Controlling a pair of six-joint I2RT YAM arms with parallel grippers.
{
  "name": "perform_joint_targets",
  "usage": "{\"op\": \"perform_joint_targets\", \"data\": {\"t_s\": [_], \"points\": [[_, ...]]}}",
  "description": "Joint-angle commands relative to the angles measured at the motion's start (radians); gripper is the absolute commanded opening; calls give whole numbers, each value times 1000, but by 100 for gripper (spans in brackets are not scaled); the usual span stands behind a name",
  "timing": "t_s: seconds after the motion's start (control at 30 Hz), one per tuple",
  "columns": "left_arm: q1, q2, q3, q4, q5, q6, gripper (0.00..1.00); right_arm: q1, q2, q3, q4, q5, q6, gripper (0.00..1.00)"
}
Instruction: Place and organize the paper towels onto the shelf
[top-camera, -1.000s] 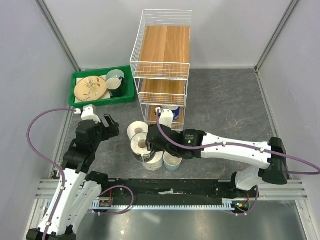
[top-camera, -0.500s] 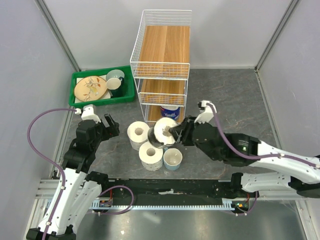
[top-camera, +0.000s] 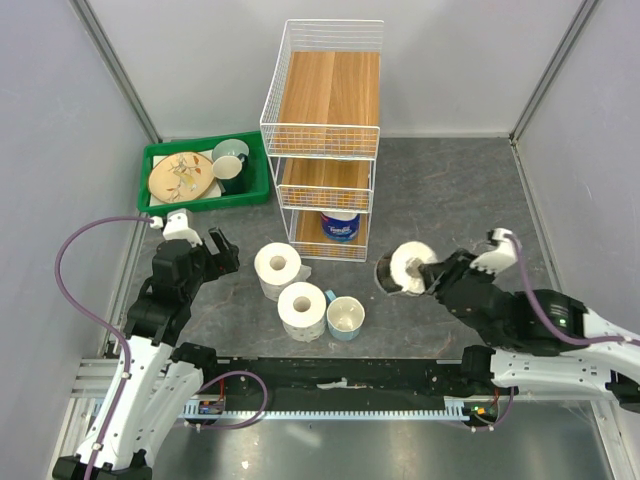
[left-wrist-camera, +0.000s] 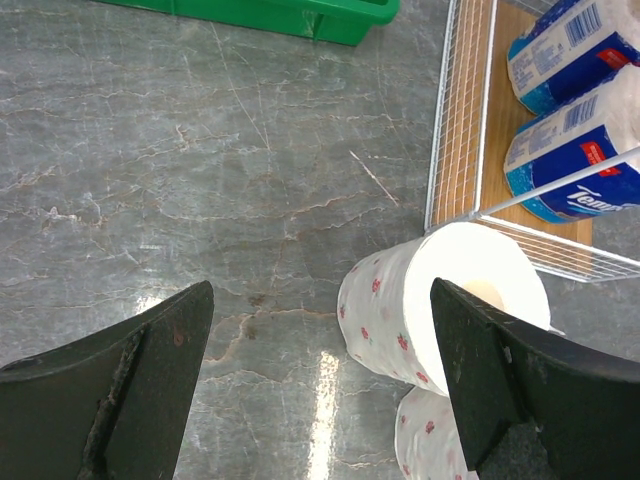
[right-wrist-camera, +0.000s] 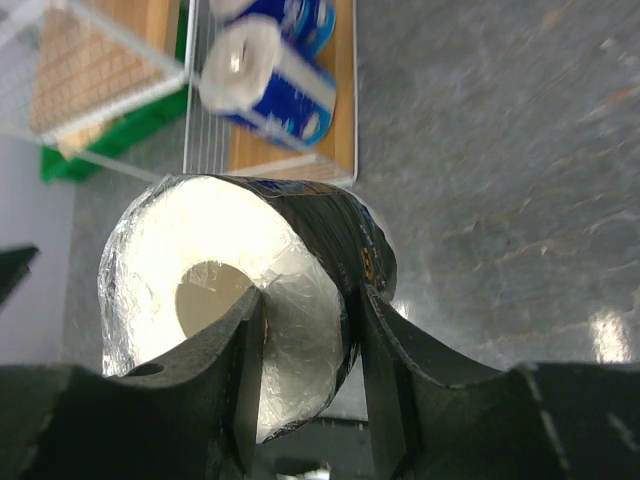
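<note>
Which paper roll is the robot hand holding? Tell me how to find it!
Find the tall wire shelf at the back, then look just right of its bottom tier. There the right hand pinches a roll with its hole facing up. It alone has a dark shiny wrapper; the loose rolls to its left are white, and the shelf's rolls are blue-wrapped.
</note>
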Motion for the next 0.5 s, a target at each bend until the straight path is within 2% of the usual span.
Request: {"op": "perform_joint_targets", "data": {"t_s": [0.0, 0.2, 0.47], "points": [[6, 3, 19, 36, 20, 1, 96, -3, -42, 110, -71, 278, 65, 36], [6, 3, 19, 34, 17, 0, 96, -3, 105, 303, -154, 392, -44, 37], [6, 9, 21, 37, 17, 1, 96, -75, 201, 357, -161, 415, -110, 39]]}}
